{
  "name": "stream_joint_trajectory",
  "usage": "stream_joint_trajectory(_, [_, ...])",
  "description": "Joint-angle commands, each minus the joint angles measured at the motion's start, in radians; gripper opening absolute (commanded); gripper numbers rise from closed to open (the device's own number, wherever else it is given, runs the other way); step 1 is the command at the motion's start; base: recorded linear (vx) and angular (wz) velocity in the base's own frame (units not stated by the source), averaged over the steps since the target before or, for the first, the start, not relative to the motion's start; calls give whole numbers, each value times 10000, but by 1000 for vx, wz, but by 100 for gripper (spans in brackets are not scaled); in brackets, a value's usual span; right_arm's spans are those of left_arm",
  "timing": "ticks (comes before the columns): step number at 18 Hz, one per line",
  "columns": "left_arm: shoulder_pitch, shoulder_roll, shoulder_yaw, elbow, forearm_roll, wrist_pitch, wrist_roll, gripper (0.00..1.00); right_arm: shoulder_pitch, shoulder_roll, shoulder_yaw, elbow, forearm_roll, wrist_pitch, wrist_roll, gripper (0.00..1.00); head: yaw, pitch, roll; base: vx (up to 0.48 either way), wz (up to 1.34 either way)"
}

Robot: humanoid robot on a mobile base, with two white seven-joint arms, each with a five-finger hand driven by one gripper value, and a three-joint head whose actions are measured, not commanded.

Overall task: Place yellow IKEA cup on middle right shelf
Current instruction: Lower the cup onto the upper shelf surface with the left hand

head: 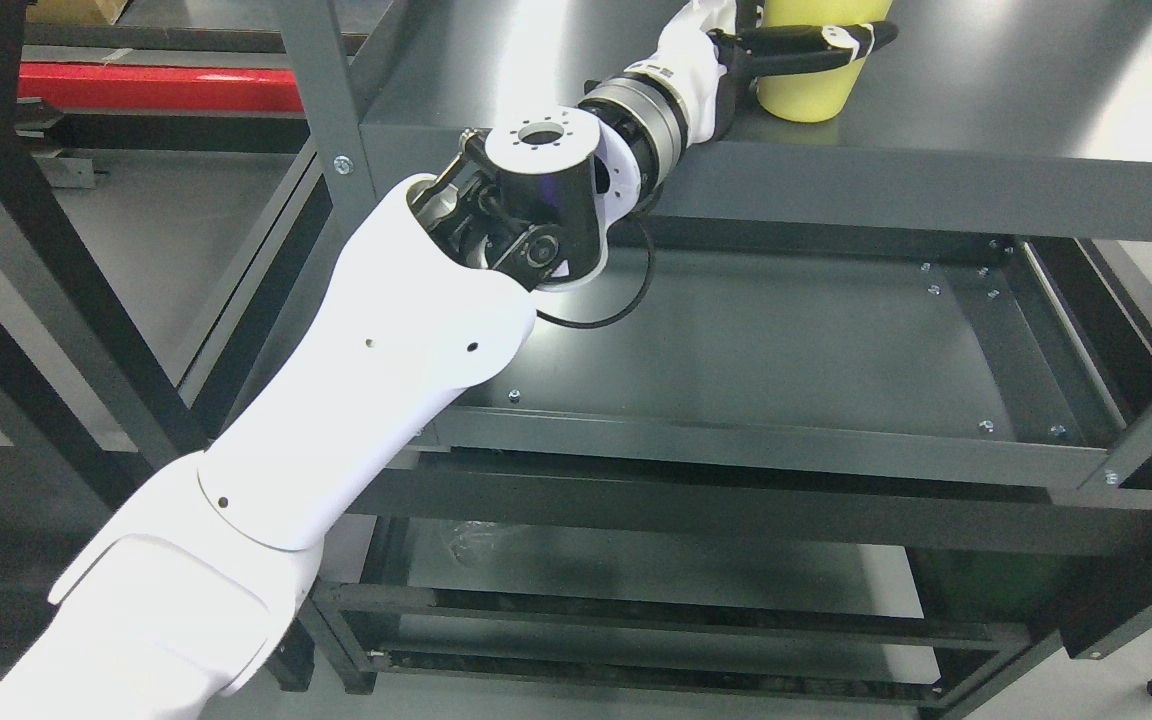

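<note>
A yellow cup (816, 70) stands upright on the dark grey upper shelf (986, 90) at the top of the head view; its rim is cut off by the frame edge. My left arm reaches up from the lower left. My left hand (796, 40) is open at the cup, with a straight black finger across its front. The cup's base rests on the shelf surface. The right arm is out of view.
Below the upper shelf is a recessed grey shelf (786, 350) with a raised front rail (756, 450). A lower shelf (636, 590) shows beneath. Grey rack uprights (321, 100) stand at the left. A red bar (156, 88) is part of a raised frame behind.
</note>
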Motion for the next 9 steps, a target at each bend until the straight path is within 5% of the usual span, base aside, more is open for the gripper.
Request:
stream_joint_trajectory(1, [75, 175, -150, 154, -383, 93, 33, 91, 138, -175, 169, 0, -245, -7, 4, 99, 0, 0, 0, 0, 0])
stream_joint_trajectory(9, [90, 175, 202, -382, -646, 62, 33, 98, 138, -175, 169, 0, -245, -7, 4, 99, 0, 0, 0, 0, 0])
